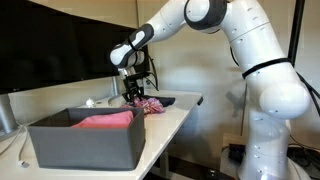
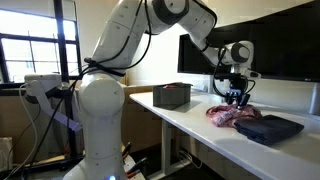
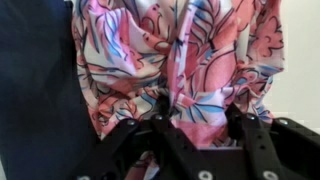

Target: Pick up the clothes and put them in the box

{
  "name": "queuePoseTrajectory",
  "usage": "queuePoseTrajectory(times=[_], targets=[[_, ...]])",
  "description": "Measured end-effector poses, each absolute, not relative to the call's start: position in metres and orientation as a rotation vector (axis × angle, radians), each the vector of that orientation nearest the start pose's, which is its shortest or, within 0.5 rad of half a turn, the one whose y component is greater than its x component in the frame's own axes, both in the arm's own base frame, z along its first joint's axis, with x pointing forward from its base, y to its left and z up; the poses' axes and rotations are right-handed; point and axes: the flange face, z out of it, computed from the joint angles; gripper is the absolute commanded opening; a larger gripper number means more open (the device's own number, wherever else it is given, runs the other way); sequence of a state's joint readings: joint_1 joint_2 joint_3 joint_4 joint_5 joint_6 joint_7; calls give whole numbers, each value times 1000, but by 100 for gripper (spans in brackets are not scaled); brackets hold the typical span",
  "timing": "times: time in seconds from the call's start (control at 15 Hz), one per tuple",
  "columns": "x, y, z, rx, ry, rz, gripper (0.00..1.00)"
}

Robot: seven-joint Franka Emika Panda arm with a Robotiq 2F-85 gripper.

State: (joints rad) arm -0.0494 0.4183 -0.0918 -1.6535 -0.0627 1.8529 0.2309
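A pink floral garment (image 1: 150,104) lies crumpled on the white table (image 1: 185,103), also seen in an exterior view (image 2: 232,115). My gripper (image 3: 197,112) is down on it, its black fingers on either side of a bunched fold of the floral cloth (image 3: 175,45), closing on it. The gripper also shows in both exterior views (image 1: 133,93) (image 2: 236,96). A dark navy garment (image 2: 272,127) lies beside the floral one, and in the wrist view (image 3: 35,90) too. The dark grey box (image 1: 85,140) stands nearer the table's other end with a pink cloth (image 1: 105,120) inside.
A large dark monitor (image 1: 60,45) stands behind the table along the wall. The box also shows farther down the table in an exterior view (image 2: 172,95). The robot's white base (image 2: 95,130) is beside the table edge.
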Motion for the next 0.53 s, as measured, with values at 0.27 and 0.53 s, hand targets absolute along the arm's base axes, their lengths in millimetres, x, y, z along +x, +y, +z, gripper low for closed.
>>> queuePoseTrajectory(times=[0.27,0.53], targets=[[638,-86,355,-3182,543,340,8],[637,-85,357,-3182,542,340,6]])
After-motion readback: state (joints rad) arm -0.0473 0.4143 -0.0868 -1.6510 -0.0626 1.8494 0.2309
